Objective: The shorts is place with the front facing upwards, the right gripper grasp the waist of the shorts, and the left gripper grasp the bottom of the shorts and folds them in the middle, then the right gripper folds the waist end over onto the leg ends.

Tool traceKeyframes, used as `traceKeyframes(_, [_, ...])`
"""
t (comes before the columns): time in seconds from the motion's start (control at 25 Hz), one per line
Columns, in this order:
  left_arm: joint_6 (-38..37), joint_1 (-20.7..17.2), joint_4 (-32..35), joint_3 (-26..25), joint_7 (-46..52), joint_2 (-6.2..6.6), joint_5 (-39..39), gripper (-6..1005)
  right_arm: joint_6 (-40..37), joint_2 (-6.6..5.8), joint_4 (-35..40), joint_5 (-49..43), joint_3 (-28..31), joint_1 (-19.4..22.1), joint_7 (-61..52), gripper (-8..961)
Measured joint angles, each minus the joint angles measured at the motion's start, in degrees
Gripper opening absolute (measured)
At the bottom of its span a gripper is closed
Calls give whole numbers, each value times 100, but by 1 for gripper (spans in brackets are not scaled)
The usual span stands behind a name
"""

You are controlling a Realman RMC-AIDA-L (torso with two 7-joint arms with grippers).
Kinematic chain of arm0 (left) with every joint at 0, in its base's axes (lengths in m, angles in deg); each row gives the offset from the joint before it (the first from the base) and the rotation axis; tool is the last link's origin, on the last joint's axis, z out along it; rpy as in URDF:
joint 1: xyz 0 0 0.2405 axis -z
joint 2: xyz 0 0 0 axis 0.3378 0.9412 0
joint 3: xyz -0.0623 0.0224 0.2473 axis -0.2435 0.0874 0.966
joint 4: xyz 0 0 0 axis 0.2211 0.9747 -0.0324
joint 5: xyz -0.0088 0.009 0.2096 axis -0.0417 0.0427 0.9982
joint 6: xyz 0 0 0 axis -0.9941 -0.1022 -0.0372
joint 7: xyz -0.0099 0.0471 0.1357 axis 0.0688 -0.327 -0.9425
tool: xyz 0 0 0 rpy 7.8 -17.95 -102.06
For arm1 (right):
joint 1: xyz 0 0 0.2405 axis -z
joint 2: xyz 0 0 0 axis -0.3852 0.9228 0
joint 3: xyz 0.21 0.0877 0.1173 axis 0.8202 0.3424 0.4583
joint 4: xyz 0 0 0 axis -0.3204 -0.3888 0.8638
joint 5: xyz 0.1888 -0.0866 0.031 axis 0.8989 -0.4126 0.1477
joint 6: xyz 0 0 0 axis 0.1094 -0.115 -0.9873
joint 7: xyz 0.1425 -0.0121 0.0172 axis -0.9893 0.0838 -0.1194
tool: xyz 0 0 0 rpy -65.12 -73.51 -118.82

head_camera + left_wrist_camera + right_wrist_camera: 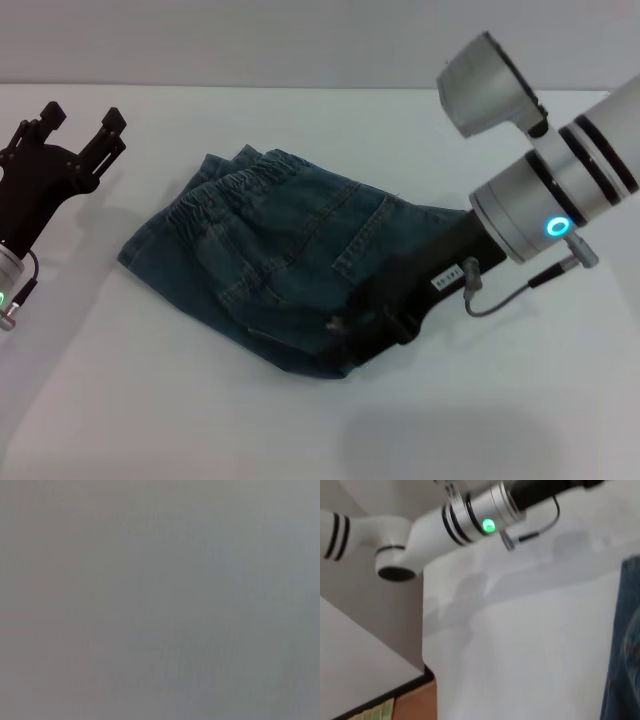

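Right gripper [345, 325] is part open over the near edge of the folded shorts [270, 250], which lie at the table's [150, 400] middle, waist [215, 200] leftward. Left gripper [80, 125] hovers spread near the left edge.

I see my right gripper [345, 325] reaching in low from the right, arm angled down, blue wrist ring lit; its fingers are too dark to judge. My left gripper [82, 125] hovers raised at the far left, fingers spread apart, pointing up and away.
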Motion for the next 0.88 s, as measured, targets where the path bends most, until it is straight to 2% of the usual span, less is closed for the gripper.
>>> traceKeyframes(0.32, [0,3,-18,0,16,-3,-4,833,263,15,-390,-301,-6,69,-14,519])
traceKeyframes(0.88, [-22,1,-93,0,57,-9,15,833,1167,-2,-294,-313,66,276,-116,519])
